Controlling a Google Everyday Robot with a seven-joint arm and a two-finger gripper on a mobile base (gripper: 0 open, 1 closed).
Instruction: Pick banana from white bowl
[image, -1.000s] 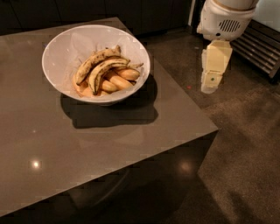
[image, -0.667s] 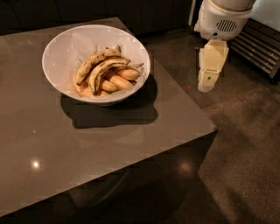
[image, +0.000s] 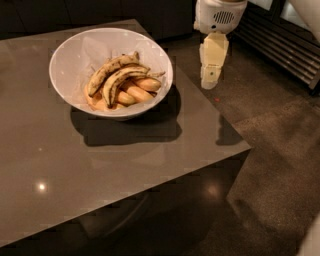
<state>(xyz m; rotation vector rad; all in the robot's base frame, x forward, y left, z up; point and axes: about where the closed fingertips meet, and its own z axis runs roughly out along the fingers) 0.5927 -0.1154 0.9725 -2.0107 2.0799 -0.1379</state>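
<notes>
The white bowl (image: 70, 60) stands on the dark table (image: 75, 165), toward its far side. In it lie two long, speckled yellow bananas (image: 117, 79) side by side, resting on several shorter, smooth orange-yellow pieces (image: 135, 92). My gripper (image: 211, 80) hangs from the white arm at the upper right, above the table's right edge. It is to the right of the bowl, clear of it, and holds nothing that I can see.
The table's right edge and front corner (image: 247, 145) drop off to a speckled floor (image: 280, 150). A slatted dark grille (image: 285, 45) runs along the far right. Dark cabinets stand behind the table.
My gripper has moved left, from beyond the table's right edge toward the bowl.
</notes>
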